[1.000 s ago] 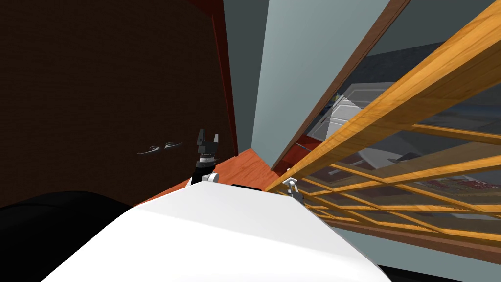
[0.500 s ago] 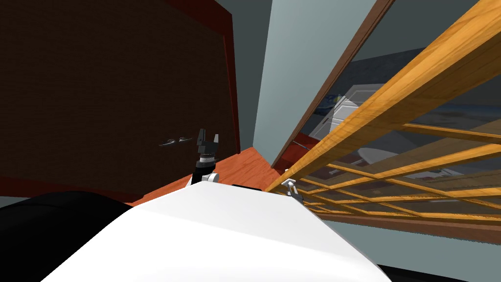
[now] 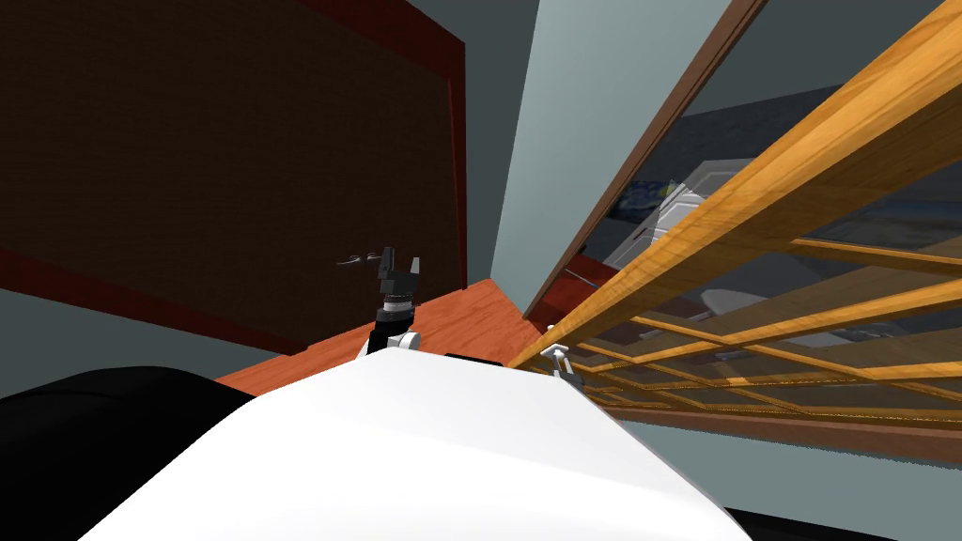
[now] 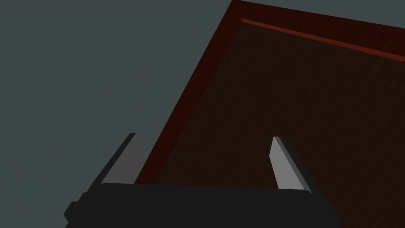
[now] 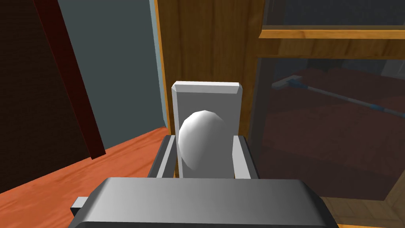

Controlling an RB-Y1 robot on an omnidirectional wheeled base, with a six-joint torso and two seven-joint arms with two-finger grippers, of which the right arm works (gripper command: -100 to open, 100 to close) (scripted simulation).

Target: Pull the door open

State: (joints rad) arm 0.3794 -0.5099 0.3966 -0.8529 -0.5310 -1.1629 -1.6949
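right gripper (image 5: 204, 137) clamps the grey knob (image 5: 197, 147) on the glazed wooden door (image 5: 209, 43) beside me; left gripper (image 4: 205, 138) gapes wide, empty. best to pull along the hinge arc, grip firm against slipping.

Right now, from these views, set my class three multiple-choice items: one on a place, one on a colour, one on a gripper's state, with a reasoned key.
1. Where is the grey door knob?
A. Between the fingers of the right gripper.
B. On the floor.
C. On a table.

2. What colour is the frame of the glazed door?
A. White.
B. Orange-brown wood.
C. Blue.

3. The left gripper is:
A. Shut on a handle.
B. Shut on nothing.
C. Open.

Key:
1 A, the fingers press the knob's sides.
2 B, wood grain shows.
3 C, its fingers stand wide apart.
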